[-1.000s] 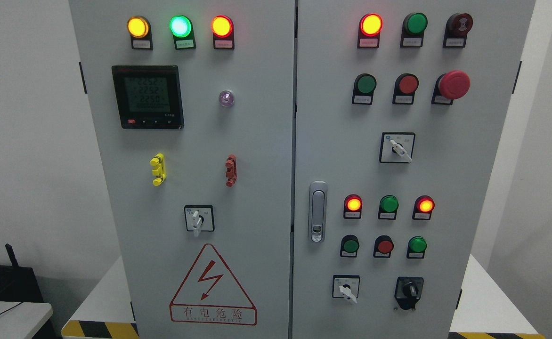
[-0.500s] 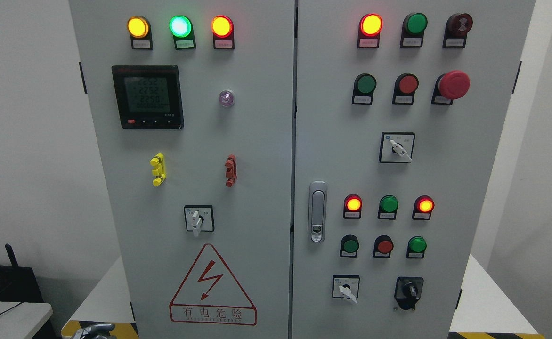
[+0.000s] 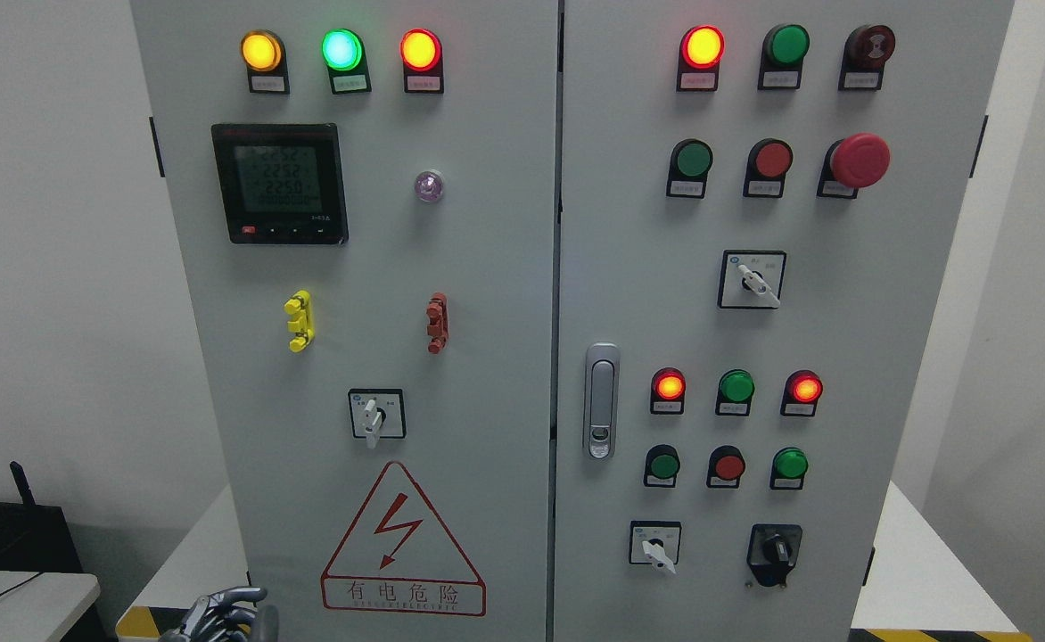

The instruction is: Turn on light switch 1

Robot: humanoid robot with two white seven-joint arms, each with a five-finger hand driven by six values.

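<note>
Nearest the camera, at about 7 o'clock on the bottom edge, the left hand (image 3: 219, 613) shows only its grey fingertips (image 3: 239, 595) in front of the lower left door of the cabinet (image 3: 487, 294); whether they are released or clenched cannot be told. Which control is light switch 1 cannot be read from the labels. The closest selector switch (image 3: 376, 414) sits at 1 o'clock from the hand, well apart, above the warning triangle (image 3: 402, 544).

The left hand (image 3: 219, 613) sits low by the cabinet (image 3: 487, 267) front — open room above it, with only small knobs and the yellow clip (image 3: 299, 321) sticking out.
</note>
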